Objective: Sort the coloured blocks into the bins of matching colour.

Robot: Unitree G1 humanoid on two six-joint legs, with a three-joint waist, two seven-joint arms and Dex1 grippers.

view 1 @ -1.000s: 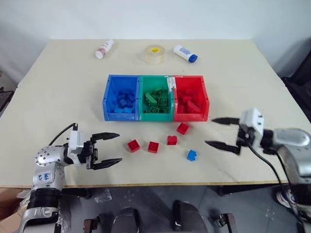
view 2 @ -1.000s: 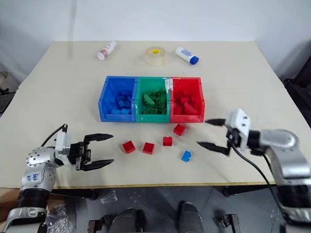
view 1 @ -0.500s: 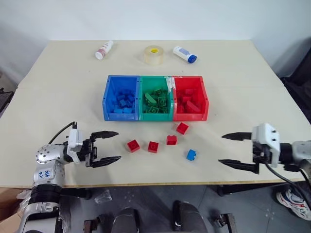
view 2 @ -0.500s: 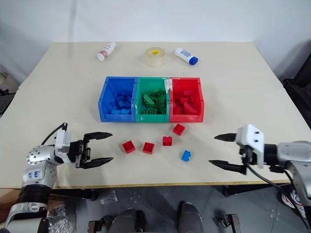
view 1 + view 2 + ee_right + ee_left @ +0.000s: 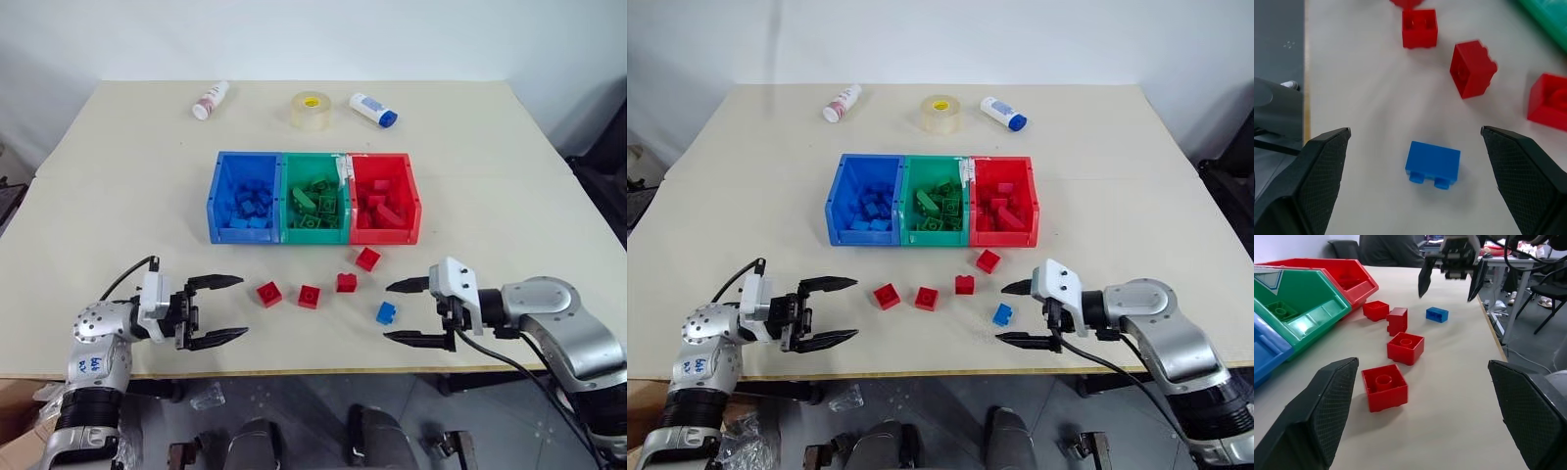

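Observation:
Three bins stand side by side mid-table: blue (image 5: 243, 235), green (image 5: 313, 235), red (image 5: 384, 236), each holding several blocks of its own colour. In front of them lie loose red blocks (image 5: 268, 293), (image 5: 310, 296), (image 5: 346, 282), with another (image 5: 368, 258) nearer the red bin. A blue block (image 5: 386, 314) lies at the right end of this group. My right gripper (image 5: 388, 311) is open, low over the table, its fingertips either side of the blue block (image 5: 1433, 162) without touching it. My left gripper (image 5: 242, 306) is open and empty, left of the red blocks (image 5: 1384, 387).
Two white bottles (image 5: 210, 99), (image 5: 374, 109) and a tape roll (image 5: 311, 109) lie along the table's far side. The table's front edge (image 5: 323, 372) runs just in front of both grippers. A person and chairs show beyond the table in the left wrist view.
My right gripper has come in leftward and down from the table's right side, and its open fingers now flank the blue block. The left gripper has stayed put.

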